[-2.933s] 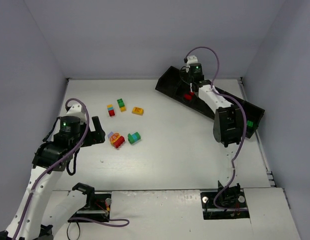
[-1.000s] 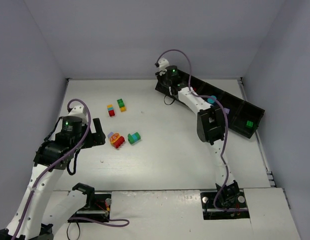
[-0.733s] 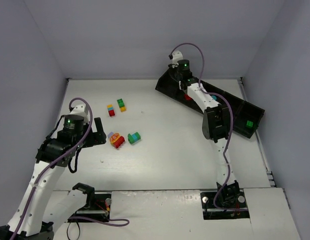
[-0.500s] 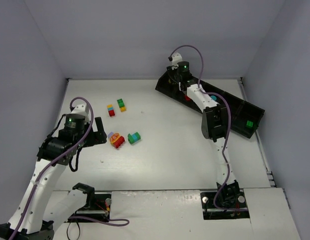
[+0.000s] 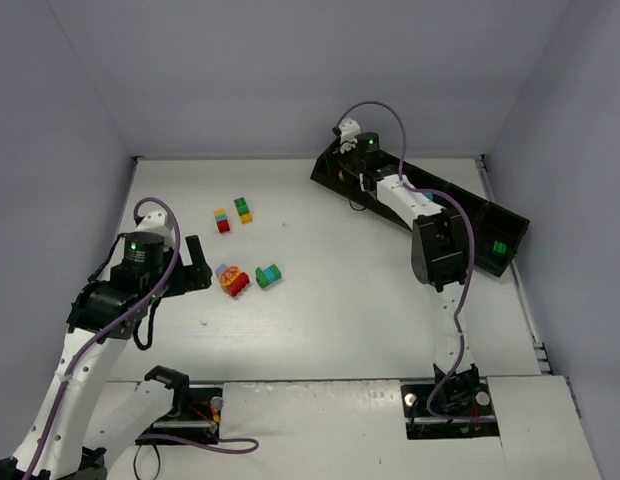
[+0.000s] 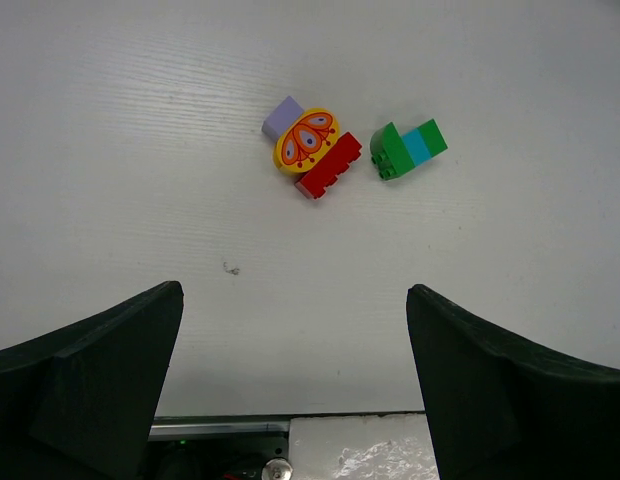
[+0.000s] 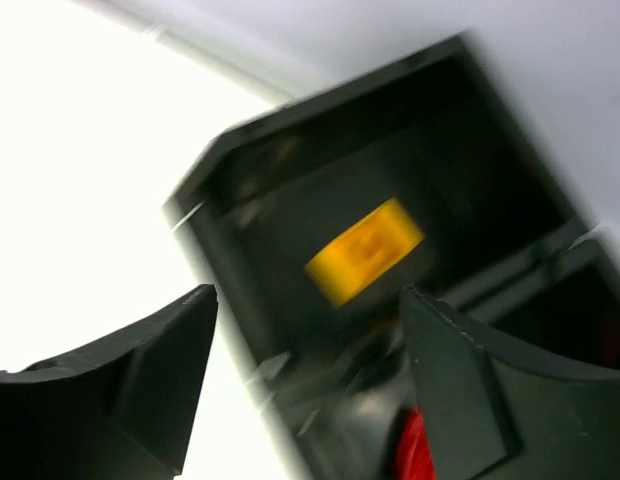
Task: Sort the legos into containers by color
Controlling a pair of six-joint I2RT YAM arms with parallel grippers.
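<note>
Grey walls close round a white bench (image 5: 370,300), and the long black tray (image 5: 518,228) lies slantwise at its far right. Its five containers run in a row.

My right end effector (image 7: 305,300) hangs over the tray's far-left end compartment with its jaws spread and nothing between them. My left end effector (image 6: 293,300) hovers wide open and empty, near the loose pieces at mid-left.

I count four clumps on the bench:
- a three-piece cluster of a purple block (image 6: 284,117), a yellow butterfly piece (image 6: 306,141) and a red brick (image 6: 330,166), all touching
- a green-and-teal stack (image 6: 408,149) just beside that cluster
- farther off, a blue-yellow-red stack (image 5: 221,220)
- next to it, a green-over-yellow stack (image 5: 243,210)

Four legos show in the tray: one yellow brick (image 7: 365,250) in the end compartment, a red one (image 7: 415,450) next door, a teal one farther along and one green brick (image 5: 500,248) near the far-right end.

These look light, rigid and smooth, so I would pinch across flat side walls rather than over the studs. The rounded butterfly piece could slip. The stacks mix colours and will probably need pulling apart, likely with one arm bracing the stack.
</note>
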